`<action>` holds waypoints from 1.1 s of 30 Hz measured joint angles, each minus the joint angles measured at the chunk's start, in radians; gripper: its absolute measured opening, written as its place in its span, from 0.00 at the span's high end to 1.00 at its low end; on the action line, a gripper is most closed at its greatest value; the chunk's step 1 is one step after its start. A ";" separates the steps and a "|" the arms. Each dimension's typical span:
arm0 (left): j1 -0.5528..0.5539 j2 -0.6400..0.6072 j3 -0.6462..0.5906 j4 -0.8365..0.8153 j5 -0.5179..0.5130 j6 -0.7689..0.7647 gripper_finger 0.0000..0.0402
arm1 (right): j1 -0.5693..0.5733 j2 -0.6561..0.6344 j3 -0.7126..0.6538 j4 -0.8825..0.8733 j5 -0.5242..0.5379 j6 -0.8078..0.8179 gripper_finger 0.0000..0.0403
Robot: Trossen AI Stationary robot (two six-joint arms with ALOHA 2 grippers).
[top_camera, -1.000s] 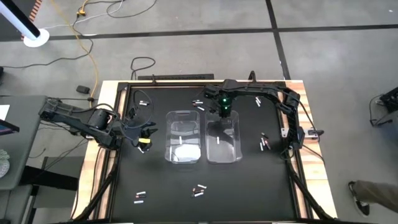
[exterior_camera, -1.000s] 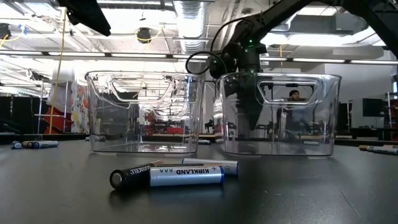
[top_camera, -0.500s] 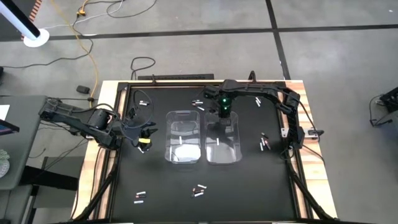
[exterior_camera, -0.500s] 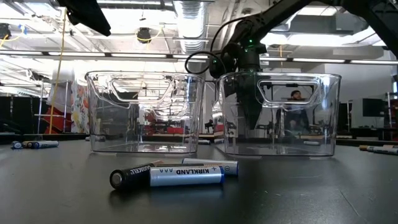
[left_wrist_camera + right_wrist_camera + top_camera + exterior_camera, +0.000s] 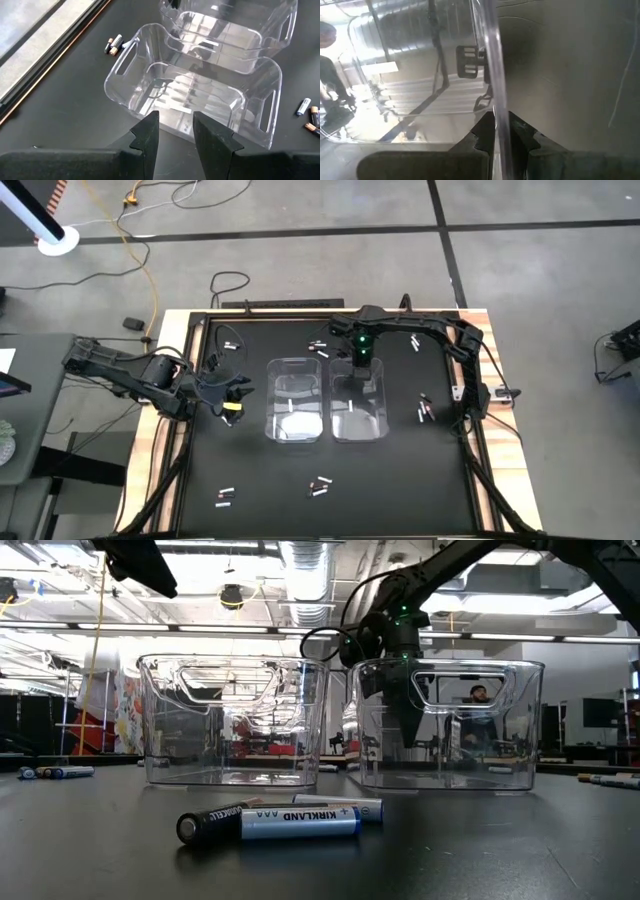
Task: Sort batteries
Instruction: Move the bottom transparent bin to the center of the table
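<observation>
Fingers of my right gripper [image 5: 500, 137] pinch the right clear plastic bin's [image 5: 372, 420] far wall; left gripper [image 5: 175, 132] waits spread. Small white-and-dark batteries [image 5: 270, 820] lie scattered toward the table's [image 5: 400, 490] edges. I'd nudge gently.

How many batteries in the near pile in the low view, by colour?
Dark battery: 1
Silver batteries: 2
Total: 3
</observation>
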 joint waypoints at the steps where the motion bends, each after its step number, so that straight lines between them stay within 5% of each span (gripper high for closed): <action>1: 0.000 0.000 0.000 0.000 0.001 -0.001 0.71 | 0.000 0.000 0.000 0.000 0.000 0.000 0.86; 33: 0.000 0.000 0.000 0.000 0.020 -0.045 0.71 | 0.001 -0.004 0.101 -0.054 -0.003 0.101 0.86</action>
